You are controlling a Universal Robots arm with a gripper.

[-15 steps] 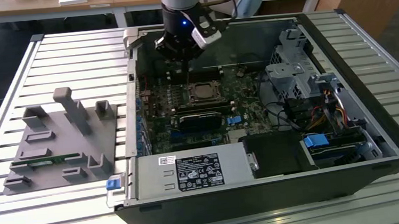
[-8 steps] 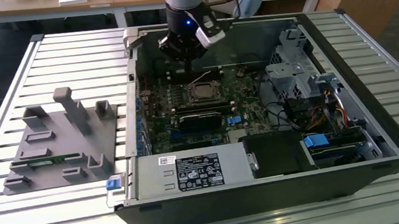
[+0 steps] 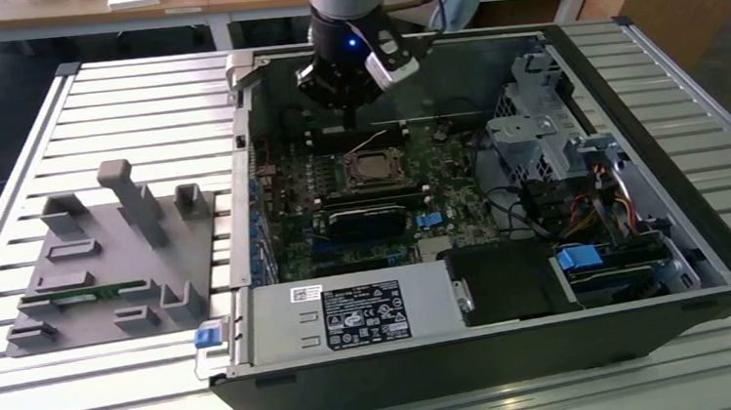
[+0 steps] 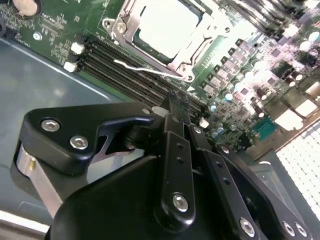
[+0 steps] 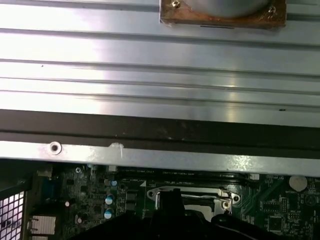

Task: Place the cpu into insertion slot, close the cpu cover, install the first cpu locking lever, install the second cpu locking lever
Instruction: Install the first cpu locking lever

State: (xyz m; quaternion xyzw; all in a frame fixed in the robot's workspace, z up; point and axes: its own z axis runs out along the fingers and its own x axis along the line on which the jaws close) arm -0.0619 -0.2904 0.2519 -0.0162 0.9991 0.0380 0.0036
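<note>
Found the cpu (image 4: 165,25) seated flat in the insertion slot (image 4: 114,27), dull silver top up, on the green circuit board (image 4: 55,47) inside the open computer case (image 3: 483,362). Saw the cpu cover (image 4: 197,37) lying down around the chip as a thin silvery frame, with the metal top showing through the cut-out. Noted a thin wire locking lever (image 4: 142,67) running along the slot's edge on the side of the long black memory slots (image 4: 120,75), seemingly not hooked down, though hard to tell for certain. Judged the chip light, stiff and thin, smooth on top and delicate underneath, best taken by its outer edges and never pressed at a slant. Judged the cover a springy sheet part, best pushed flat on its frame. Judged the lever a stiff, springy wire, best met at its free bent end, with some risk of slipping off so narrow a rod. Saw the pincer (image 4: 177,100) hanging above the memory slots just beside the lever, fingers pressed together with nothing between them; could not tell contact with the wire. Made out the case standing on a slatted metal worktop (image 3: 135,106), with a grey moulded holder (image 3: 108,255) close beside it at the exterior view's left.
</note>
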